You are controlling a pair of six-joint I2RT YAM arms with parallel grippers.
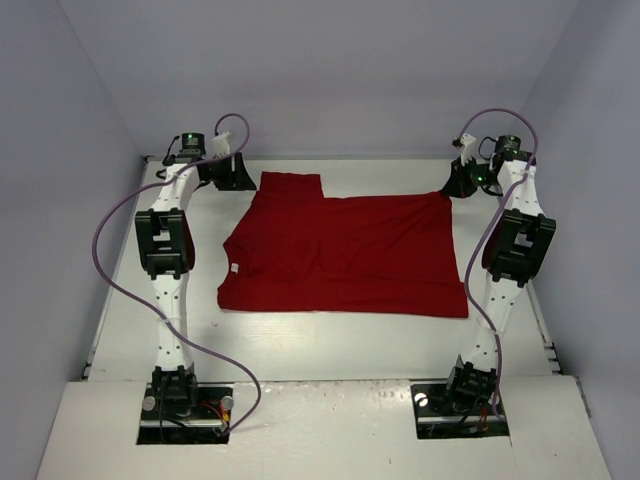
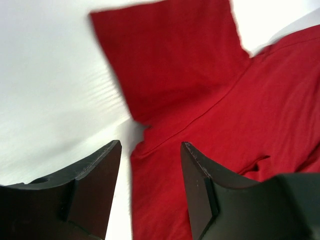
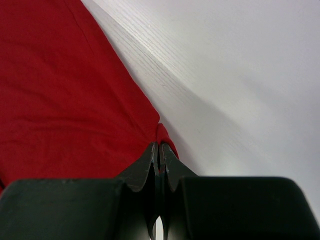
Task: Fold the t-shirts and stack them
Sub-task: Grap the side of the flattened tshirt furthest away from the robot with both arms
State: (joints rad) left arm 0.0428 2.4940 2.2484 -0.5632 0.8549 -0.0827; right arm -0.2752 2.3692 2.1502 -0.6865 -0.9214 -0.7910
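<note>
The dark red t-shirt lies spread flat on the white table, one sleeve sticking out toward the back left. My left gripper hovers at the shirt's back left, beside that sleeve. In the left wrist view its jaws stand open over the shirt's edge, below the sleeve, with nothing between them. My right gripper is at the shirt's back right corner. The right wrist view shows it shut on a pinch of the red cloth at that corner.
The white table is enclosed by pale walls at the back and both sides. Purple cables loop beside each arm. The arm bases sit at the near edge.
</note>
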